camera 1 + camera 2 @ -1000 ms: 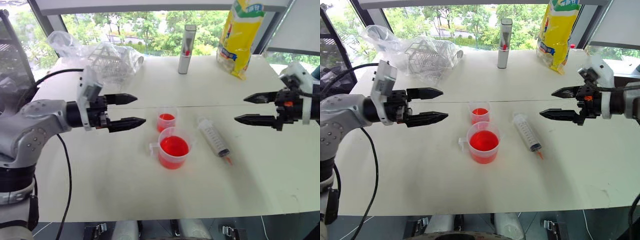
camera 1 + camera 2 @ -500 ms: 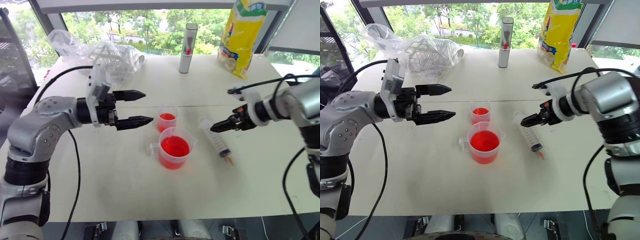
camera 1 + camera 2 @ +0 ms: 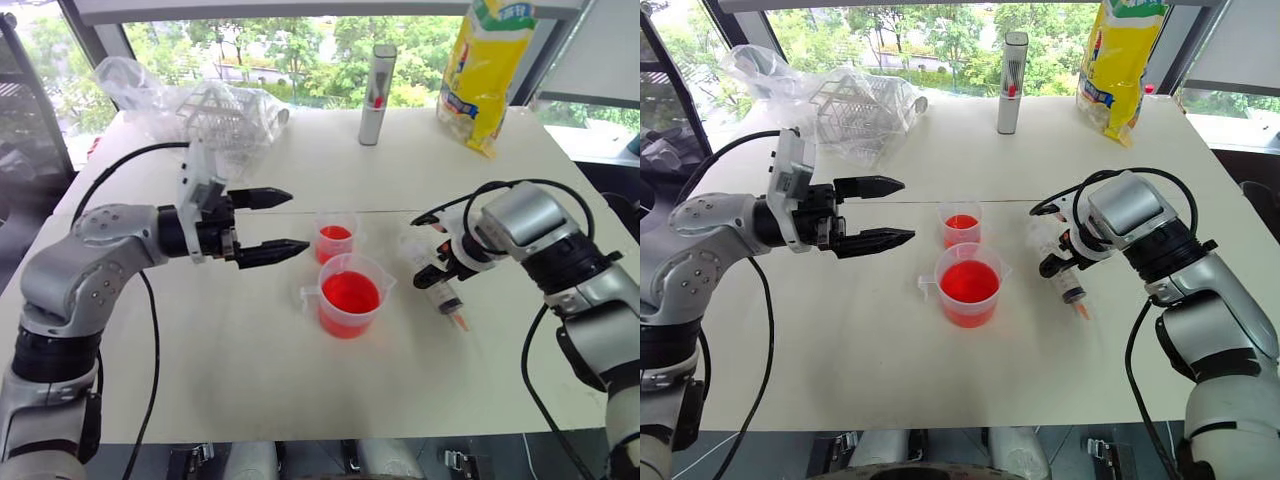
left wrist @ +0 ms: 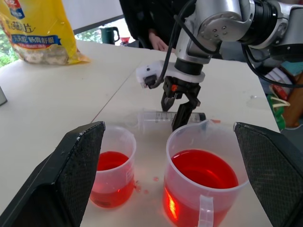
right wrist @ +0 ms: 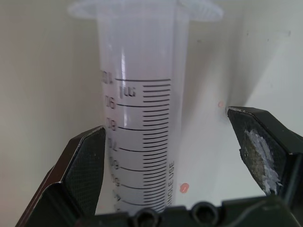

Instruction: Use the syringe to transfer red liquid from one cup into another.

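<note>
The syringe (image 3: 448, 298) lies flat on the white table (image 3: 250, 380), its orange tip toward the near edge. My right gripper (image 3: 432, 275) points down over its barrel, open, one finger on either side; in the right wrist view the graduated barrel (image 5: 137, 118) lies between the fingers, nearer one pad (image 5: 87, 165). The larger handled cup (image 3: 349, 296) holds red liquid (image 3: 348, 291). Behind it the smaller cup (image 3: 333, 240) also holds some. My left gripper (image 3: 290, 220) hovers open and level, left of both cups.
At the table's far edge stand an upright white-grey tube (image 3: 375, 82) and a yellow bag (image 3: 480, 70). A clear plastic bag with a wire rack (image 3: 215, 115) sits at the far left. A seam (image 3: 560, 210) crosses the tabletop.
My right gripper has swung from level to pointing down and dropped leftward onto the syringe, staying open. The left gripper has shifted slightly toward the cups.
</note>
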Motion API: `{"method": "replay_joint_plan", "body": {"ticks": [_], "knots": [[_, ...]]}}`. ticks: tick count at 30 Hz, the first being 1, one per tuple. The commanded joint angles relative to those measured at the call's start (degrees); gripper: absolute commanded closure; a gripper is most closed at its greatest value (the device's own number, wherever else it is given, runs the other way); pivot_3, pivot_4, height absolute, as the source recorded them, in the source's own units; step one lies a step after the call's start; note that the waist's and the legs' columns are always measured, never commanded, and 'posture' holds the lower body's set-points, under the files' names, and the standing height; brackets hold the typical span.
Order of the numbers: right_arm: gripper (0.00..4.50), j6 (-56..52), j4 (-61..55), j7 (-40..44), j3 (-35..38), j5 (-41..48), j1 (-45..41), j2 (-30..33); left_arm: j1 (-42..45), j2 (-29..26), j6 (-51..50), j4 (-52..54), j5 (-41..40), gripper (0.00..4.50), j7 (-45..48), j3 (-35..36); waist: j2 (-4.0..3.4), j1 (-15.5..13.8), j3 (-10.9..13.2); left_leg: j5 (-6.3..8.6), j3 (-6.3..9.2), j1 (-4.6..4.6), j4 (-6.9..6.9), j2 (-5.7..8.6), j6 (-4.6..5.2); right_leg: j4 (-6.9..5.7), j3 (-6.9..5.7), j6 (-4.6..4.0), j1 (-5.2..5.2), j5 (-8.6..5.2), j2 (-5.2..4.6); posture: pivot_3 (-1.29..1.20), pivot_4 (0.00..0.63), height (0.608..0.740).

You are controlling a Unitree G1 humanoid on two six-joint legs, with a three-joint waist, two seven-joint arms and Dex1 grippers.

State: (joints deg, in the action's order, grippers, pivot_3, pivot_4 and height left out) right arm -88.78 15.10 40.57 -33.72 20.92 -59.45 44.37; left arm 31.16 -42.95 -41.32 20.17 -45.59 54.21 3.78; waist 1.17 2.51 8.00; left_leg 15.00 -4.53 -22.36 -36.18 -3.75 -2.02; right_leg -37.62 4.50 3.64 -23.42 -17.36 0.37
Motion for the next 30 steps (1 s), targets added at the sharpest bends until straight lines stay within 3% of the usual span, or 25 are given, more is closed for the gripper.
{"method": "replay_joint_plan", "body": {"ticks": [1, 3, 6, 10, 11, 15, 21, 26, 28, 30], "knots": [[0.09, 0.5, 0.4, 0.0, -0.5, -1.1, -1.3, -1.0, -0.1, -0.5, -0.4, 2.3, -0.9, 0.00, -1.2, 2.3, 0.01, 0.1, 0.0, 0.00, 0.00, 0.01, 0.00, 0.00, 0.00, 0.00, 0.00, 0.00, 0.00, 0.00, 0.00, 0.00, 0.150, 0.740], [0.09, 1.1, 1.0, -0.1, -0.9, -1.6, -1.4, -2.0, -0.2, -0.5, -0.5, 2.4, -0.8, 0.00, -1.4, 2.4, 0.05, 0.1, 0.0, 0.00, 0.00, 0.04, 0.00, -0.01, 0.00, -0.01, 0.00, 0.00, 0.02, 0.00, 0.03, 0.00, 0.150, 0.740], [0.91, 2.0, 2.5, 0.1, -1.6, -2.6, -1.3, -3.4, -0.2, -0.5, -0.3, 2.1, -0.7, 0.00, -1.5, 2.3, 0.15, 0.2, -0.1, 0.00, 0.00, 0.10, -0.02, -0.02, 0.00, -0.04, 0.00, 0.00, 0.07, 0.00, 0.04, 0.00, 0.150, 0.740], [2.91, 2.5, 4.0, 1.0, -2.0, -3.4, -1.4, -4.0, -0.1, -0.4, -0.1, 1.7, -0.5, 0.00, -1.4, 2.2, 0.21, 0.2, -0.1, 0.00, 0.00, 0.15, -0.02, -0.02, 0.00, -0.06, 0.00, -0.01, 0.10, 0.00, 0.04, 0.00, 0.150, 0.740], [3.08, 2.3, 4.2, 1.1, -1.9, -3.4, -1.5, -4.1, 0.0, -0.4, 0.0, 1.5, -0.5, 0.00, -1.4, 2.2, 0.23, 0.2, -0.1, 0.00, 0.00, 0.15, -0.02, -0.02, 0.00, -0.06, -0.01, -0.01, 0.10, 0.00, 0.04, 0.00, 0.150, 0.740], [3.08, 0.1, 3.9, 1.2, 0.8, -2.6, -1.7, -4.1, 0.5, -0.4, 0.3, 0.5, -0.1, 0.00, -0.9, 2.0, 0.23, 0.1, -0.1, 0.00, 0.00, 0.15, -0.02, -0.02, 0.00, -0.06, -0.01, -0.01, 0.10, 0.00, 0.03, 0.00, 0.150, 0.740], [3.08, 0.1, -4.7, -0.2, 13.8, -0.6, -1.7, -1.2, 4.1, 0.4, 0.8, -3.0, -0.3, 0.00, 0.4, 1.8, 0.18, -0.1, -0.1, 0.00, 0.00, 0.00, 0.00, -0.01, 0.00, -0.08, -0.03, -0.01, -0.03, 0.00, 0.03, 0.00, 0.150, 0.740], [3.08, 9.1, -17.4, 3.1, 31.8, 5.6, 0.6, 0.8, 8.3, 1.0, 1.7, -6.9, 1.2, 0.00, 2.7, 0.1, 0.17, -0.1, -0.1, 0.00, 0.03, -0.03, 0.05, 0.02, 0.00, -0.02, -0.08, 0.00, -0.03, 0.00, 0.02, 0.00, 0.150, 0.740], [3.08, 21.3, -24.9, 3.5, 39.3, 6.3, 4.5, -0.1, 10.8, 1.7, 1.9, -8.9, 1.5, 0.00, 3.8, -0.6, 0.20, -0.2, -0.1, 0.00, 0.05, -0.02, 0.06, 0.02, 0.00, -0.02, -0.13, 0.00, -0.01, 0.00, 0.04, 0.00, 0.150, 0.740], [3.08, 26.8, -31.1, 3.7, 44.6, 8.3, 8.0, -1.1, 13.1, 2.4, 2.0, -10.4, 1.9, 0.00, 4.9, -1.1, 0.19, -0.2, -0.1, 0.00, 0.10, -0.02, 0.06, 0.02, 0.00, 0.04, -0.21, 0.01, 0.07, 0.00, 0.05, 0.00, 0.150, 0.740]]}}
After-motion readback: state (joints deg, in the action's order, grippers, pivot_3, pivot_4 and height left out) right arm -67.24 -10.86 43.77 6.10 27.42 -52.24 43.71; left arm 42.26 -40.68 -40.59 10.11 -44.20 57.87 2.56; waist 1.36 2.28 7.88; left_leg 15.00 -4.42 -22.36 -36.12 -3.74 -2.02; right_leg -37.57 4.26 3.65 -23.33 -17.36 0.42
